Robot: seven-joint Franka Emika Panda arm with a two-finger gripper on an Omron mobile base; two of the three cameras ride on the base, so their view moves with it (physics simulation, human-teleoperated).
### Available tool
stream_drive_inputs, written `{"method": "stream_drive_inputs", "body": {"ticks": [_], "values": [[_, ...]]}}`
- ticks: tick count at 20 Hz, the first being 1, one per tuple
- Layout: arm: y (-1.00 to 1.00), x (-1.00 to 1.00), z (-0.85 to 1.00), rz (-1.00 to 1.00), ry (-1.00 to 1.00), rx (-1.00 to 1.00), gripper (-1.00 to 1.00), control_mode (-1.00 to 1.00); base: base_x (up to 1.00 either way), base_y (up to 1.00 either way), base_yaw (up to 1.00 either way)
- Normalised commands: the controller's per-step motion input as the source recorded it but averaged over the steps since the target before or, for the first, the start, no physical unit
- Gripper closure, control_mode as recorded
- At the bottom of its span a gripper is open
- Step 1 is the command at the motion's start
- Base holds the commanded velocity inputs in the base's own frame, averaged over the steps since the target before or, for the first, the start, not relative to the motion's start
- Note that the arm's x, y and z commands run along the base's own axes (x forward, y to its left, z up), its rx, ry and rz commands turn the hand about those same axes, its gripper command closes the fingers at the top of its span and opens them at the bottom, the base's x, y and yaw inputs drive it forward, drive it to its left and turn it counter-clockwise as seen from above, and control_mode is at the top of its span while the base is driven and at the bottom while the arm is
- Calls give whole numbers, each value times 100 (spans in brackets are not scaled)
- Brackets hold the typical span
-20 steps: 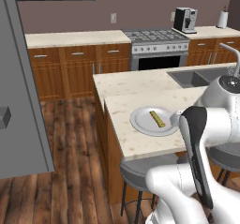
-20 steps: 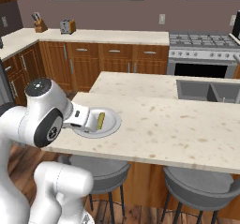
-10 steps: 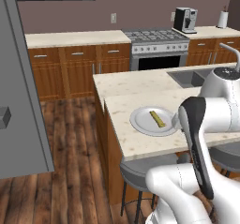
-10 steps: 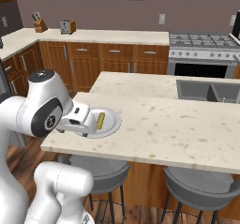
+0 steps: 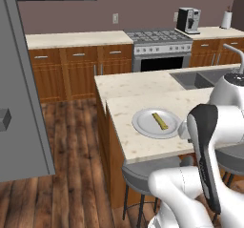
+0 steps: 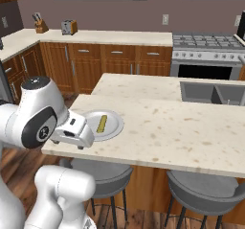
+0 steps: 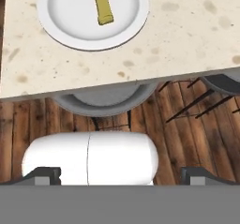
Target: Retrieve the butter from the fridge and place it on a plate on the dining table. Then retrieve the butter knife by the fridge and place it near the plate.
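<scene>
The butter lies as a yellow-olive stick on the plate, free of my fingers. That plate with its butter rests near the corner of the dining table. My gripper is open and holds nothing. It hangs just off the table's near edge, drawn back from the plate. The fridge stands as a tall grey slab at the left. The butter knife is out of view.
Grey stools stand under the table's near edge. A sink is set into the table's far right. Wall counters and a stove line the back. Wooden floor lies open between table and fridge.
My hand has pulled back from above the plate toward the table's near edge. The butter stays on the plate.
</scene>
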Motion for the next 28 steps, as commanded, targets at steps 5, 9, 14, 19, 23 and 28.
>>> {"method": "stream_drive_inputs", "body": {"ticks": [5, 9, 14, 19, 23, 28], "values": [[18, 0, -8, -8, 13, -1, -100, -100, 0, 0, 0], [9, -5, -17, -5, 5, 0, -100, -100, 0, 0, 0], [4, -9, -29, 0, -1, 0, -100, -100, 0, 0, 0], [2, 0, -36, 2, -3, -2, -100, -100, 0, 0, 0], [0, 0, 0, 0, 0, 0, -100, -100, 0, 0, 0], [-1, 0, -1, 0, 0, 0, -100, -100, 0, 0, 0]]}}
